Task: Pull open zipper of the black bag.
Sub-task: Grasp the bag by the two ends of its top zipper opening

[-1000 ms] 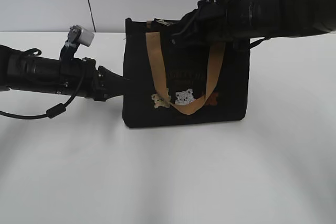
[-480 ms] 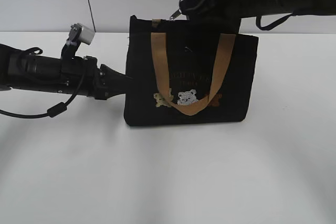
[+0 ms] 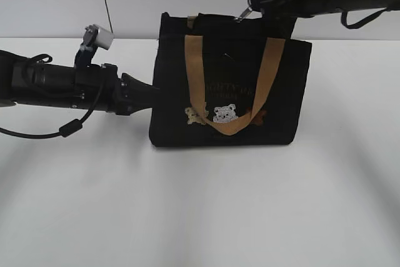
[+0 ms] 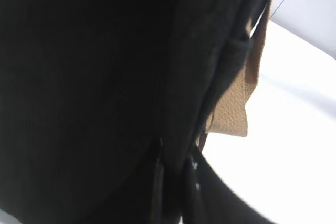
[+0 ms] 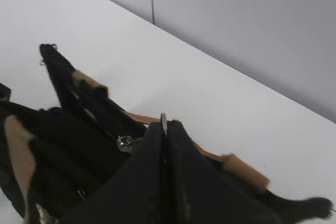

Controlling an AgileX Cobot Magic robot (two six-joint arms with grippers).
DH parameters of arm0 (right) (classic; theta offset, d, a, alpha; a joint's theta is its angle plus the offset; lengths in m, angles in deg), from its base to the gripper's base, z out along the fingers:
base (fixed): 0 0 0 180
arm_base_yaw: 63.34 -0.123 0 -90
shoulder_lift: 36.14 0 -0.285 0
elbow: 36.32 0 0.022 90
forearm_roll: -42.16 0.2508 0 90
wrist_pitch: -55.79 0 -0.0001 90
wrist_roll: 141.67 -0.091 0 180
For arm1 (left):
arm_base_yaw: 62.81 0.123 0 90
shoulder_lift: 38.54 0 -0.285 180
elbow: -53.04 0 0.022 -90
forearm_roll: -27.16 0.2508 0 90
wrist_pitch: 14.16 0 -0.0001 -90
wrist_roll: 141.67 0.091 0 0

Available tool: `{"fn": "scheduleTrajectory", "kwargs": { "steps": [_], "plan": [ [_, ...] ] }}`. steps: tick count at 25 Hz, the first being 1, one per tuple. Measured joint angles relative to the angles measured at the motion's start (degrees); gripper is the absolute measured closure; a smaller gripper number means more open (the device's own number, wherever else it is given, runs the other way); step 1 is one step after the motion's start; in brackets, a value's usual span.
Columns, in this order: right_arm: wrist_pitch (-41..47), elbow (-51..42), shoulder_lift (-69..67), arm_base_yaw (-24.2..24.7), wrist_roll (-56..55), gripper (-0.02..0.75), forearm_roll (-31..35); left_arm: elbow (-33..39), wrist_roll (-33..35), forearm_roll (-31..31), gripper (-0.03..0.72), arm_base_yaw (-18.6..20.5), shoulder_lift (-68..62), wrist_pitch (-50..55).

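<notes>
Black bag upright on the white table, broad front face toward the exterior camera, long axis running left to right across that view, mouth up. Tan handle draped down the front in a U, looping just under the small bear patches.

Left gripper in from the left, lying nearly level, tip against the bag's left side wall about halfway up. Left wrist view almost all black fabric — two dark fingers close together at the bottom edge, seemingly nipping a fold of the bag's side, though too dark to tell for sure. A tan strap end hanging at the bag's edge beside them.

Right gripper above the top edge, right of centre, coming in from the upper right. Zipper right at its tip — silver pull slanting down-left toward the rim in the exterior view. Right wrist view: fingers pressed tight together, silver ring of the pull showing just left of them, tab itself pinched between. Bag top spread below, its far corner pointing away toward the wall.
</notes>
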Motion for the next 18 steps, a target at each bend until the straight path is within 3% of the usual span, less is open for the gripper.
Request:
{"fn": "scheduleTrajectory", "kwargs": {
  "steps": [4,12,18],
  "plan": [
    [0.1,0.0,0.2,3.9,-4.6,0.753,-5.1,0.0,0.0,0.3,0.656,0.2,0.0,-1.9],
    [4.8,0.2,0.9,9.0,-23.4,0.753,-25.1,0.0,0.0,1.0,0.657,0.2,0.0,-3.2],
    [6.9,0.2,0.9,9.1,-26.0,0.753,-27.6,0.0,0.0,1.1,0.657,0.2,0.0,-3.6]
  ]
}}
